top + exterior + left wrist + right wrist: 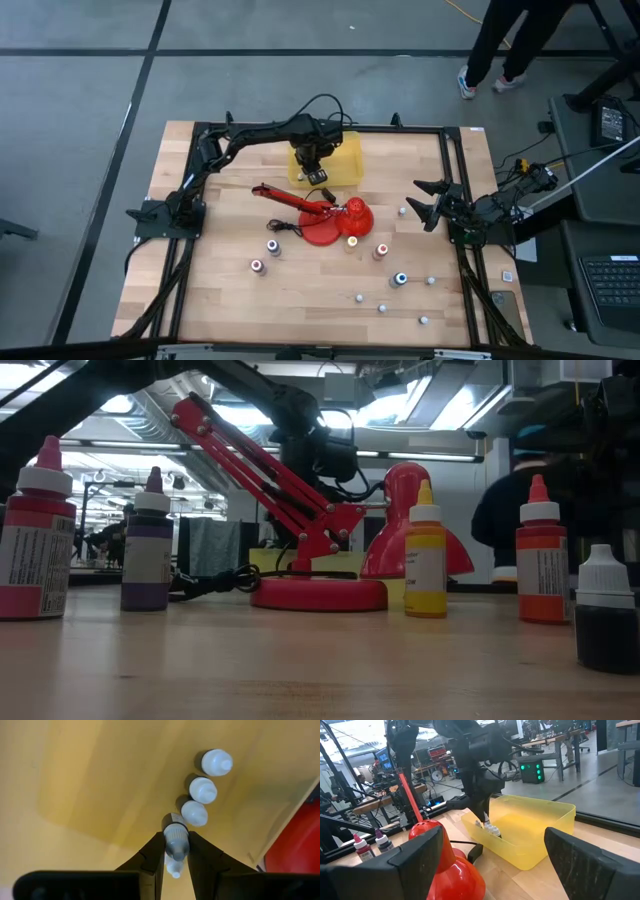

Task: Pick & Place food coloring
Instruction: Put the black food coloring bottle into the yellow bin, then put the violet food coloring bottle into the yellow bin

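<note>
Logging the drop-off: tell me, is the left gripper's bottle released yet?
No. The left gripper is shut on a white-capped bottle over the yellow bin.

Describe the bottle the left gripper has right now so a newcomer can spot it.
Find the yellow bin at the table's far edge. Inside, white-capped bottles stand in a row. The left gripper is shut on the white-capped bottle above the row.

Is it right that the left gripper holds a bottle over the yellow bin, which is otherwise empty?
Not quite. The left gripper does hold a dark-bodied bottle over the yellow bin, but the bin is not empty: the left wrist view shows four white-capped bottles already standing in a row inside it.
</note>
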### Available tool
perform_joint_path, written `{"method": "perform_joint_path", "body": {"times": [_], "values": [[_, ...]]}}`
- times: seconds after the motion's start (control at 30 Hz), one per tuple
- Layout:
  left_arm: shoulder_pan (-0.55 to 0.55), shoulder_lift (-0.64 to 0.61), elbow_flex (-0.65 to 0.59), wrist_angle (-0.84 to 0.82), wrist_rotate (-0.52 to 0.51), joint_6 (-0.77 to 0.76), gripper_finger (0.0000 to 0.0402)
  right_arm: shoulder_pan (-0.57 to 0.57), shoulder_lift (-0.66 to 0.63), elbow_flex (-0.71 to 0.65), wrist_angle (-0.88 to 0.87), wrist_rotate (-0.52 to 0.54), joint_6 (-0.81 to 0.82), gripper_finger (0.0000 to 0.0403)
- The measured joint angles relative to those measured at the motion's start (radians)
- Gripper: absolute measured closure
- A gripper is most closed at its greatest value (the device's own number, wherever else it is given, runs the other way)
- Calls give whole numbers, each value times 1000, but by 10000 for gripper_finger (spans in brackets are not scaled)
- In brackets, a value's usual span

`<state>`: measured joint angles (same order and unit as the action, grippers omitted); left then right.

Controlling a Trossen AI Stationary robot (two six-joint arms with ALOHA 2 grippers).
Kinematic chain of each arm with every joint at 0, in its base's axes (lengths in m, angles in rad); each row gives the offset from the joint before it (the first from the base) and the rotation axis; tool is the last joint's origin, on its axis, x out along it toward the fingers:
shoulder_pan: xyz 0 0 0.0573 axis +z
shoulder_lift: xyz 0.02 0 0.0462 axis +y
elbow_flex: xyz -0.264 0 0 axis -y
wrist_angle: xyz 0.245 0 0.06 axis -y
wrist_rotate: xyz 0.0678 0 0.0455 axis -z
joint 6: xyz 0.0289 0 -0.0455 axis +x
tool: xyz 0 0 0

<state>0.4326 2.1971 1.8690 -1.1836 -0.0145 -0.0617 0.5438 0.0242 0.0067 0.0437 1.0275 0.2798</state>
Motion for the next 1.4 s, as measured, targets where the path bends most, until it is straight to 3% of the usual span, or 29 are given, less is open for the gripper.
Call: {"method": "perform_joint_path", "body": {"times": [0.7,1.1,1.4], "values": [[-5,0,-78,37,7,-40,338,0,0,0,0,0,0,56],[-1,-1,-78,41,8,-32,282,0,0,0,0,0,0,56],[20,-14,-25,22,18,-30,277,0,0,0,0,0,0,56]]}}
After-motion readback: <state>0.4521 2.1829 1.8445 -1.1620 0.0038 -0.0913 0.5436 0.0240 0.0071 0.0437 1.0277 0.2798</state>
